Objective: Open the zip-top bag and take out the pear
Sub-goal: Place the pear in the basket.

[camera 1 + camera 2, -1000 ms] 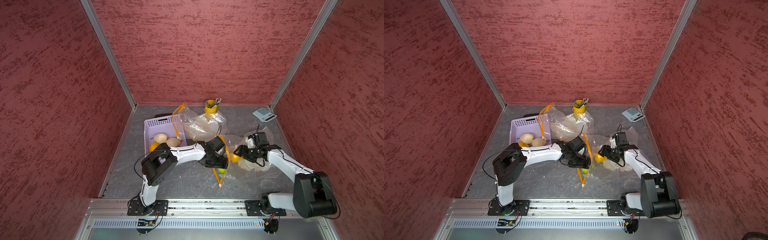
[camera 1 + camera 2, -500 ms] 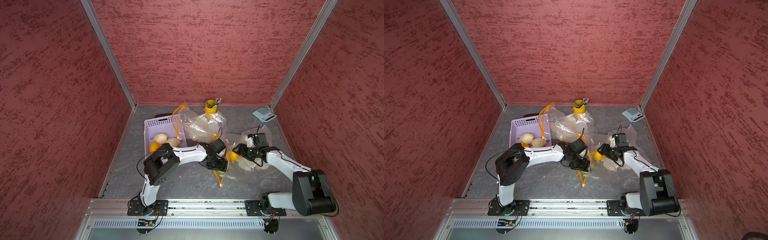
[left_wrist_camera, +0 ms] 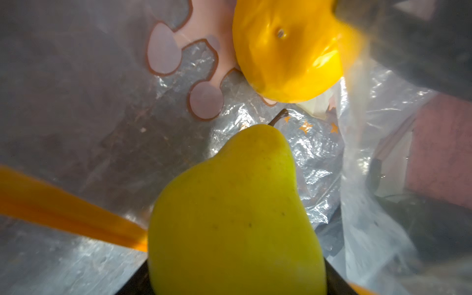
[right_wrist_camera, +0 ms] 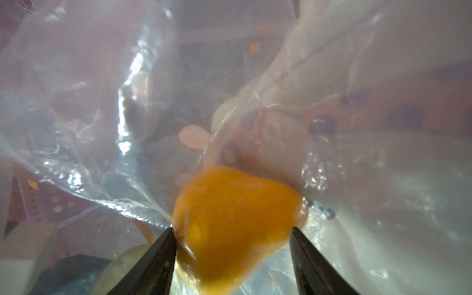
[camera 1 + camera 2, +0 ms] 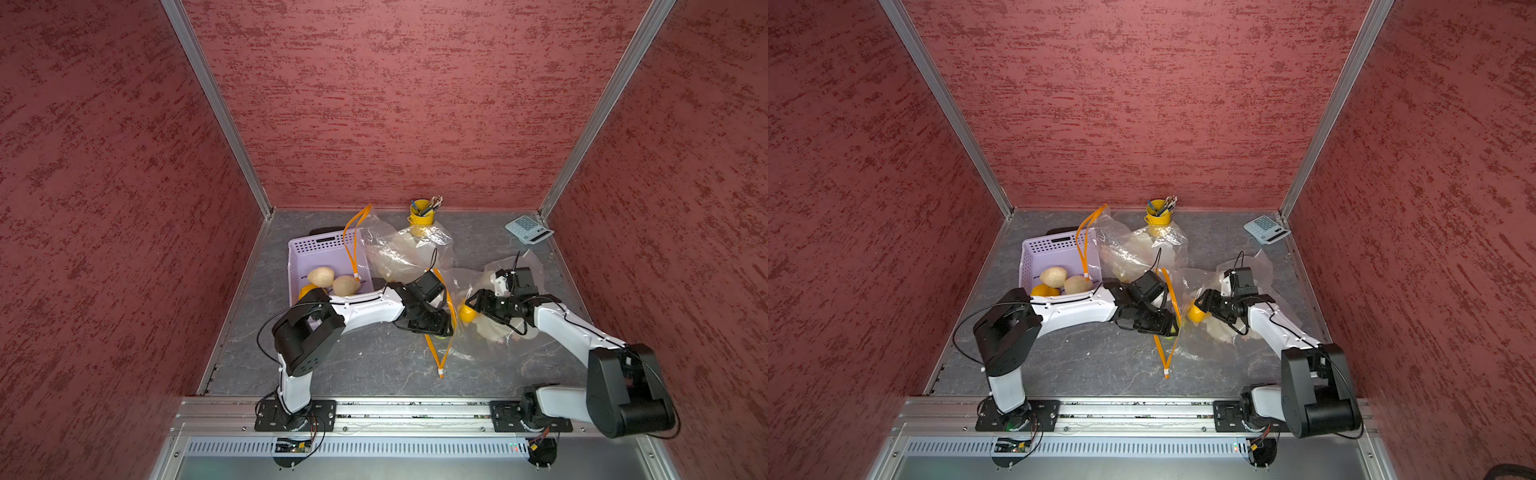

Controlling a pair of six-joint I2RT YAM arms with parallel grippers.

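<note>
Left gripper [image 5: 440,330] is low over the middle of the table, and its wrist view says it all: the pear [image 3: 235,217] fills the space between the dark fingers and touches both sides, so I call that a clamp on the pear. The pear lies at the mouth of the zip-top bag [image 5: 461,282], just beside the orange zip strip [image 3: 63,212], with crinkled film beyond its stem. Whether it's fully past the opening, I can't tell.

To the right, the right gripper [image 4: 232,231] has a finger pressed on either side of a yellow-orange fruit [image 4: 237,204], apparently through the film, which pins the bag in place.

So the opening looks done and we're in the take-out step. Next call: draw the pear left and up, away from the mouth, while the right side anchors the bag — watch for loose film or the zip strip dragging along.

Anything to read? No. The bag shows small orange stars and pinkish rounded shapes, no words — and the calculator [image 5: 528,230] in the far right corner is too small to make out.
</note>
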